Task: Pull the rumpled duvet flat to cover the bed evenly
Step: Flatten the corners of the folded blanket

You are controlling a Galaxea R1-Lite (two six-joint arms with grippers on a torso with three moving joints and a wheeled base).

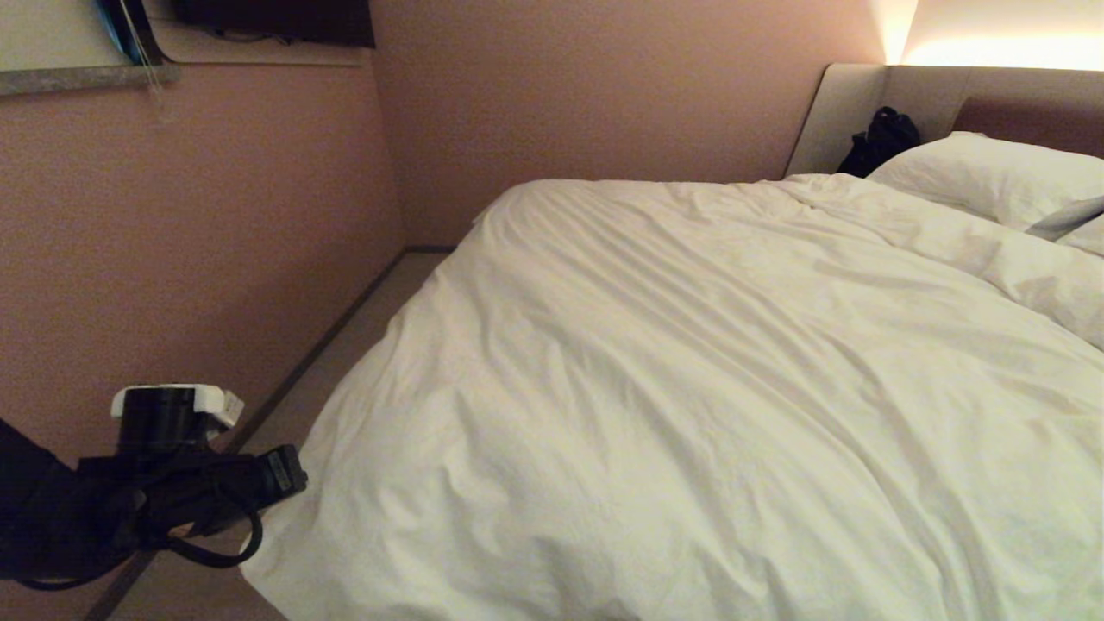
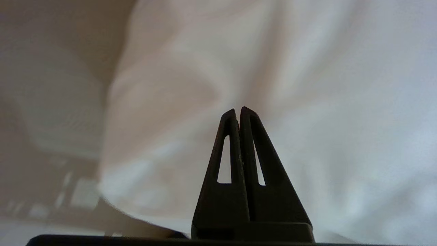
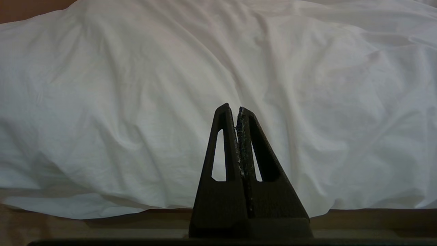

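The white duvet (image 1: pixel 690 362) lies spread over the bed (image 1: pixel 931 95), softly creased, and its near left corner hangs over the edge toward the floor. My left arm (image 1: pixel 172 483) reaches in low at the left, beside that hanging corner. The left gripper (image 2: pixel 239 111) is shut with nothing between its fingers, and it points at the duvet (image 2: pixel 341 102) from close by. Outside the head view, the right gripper (image 3: pixel 238 108) is shut and empty too. It faces the duvet's draped side (image 3: pixel 136 85) from a little way off.
A pink wall (image 1: pixel 198 259) runs close along the bed's left side, leaving a narrow strip of floor (image 1: pixel 345 362). A white pillow (image 1: pixel 983 177) lies by the headboard, with a black bag (image 1: pixel 880 138) beside it. A shelf (image 1: pixel 86 78) juts from the wall.
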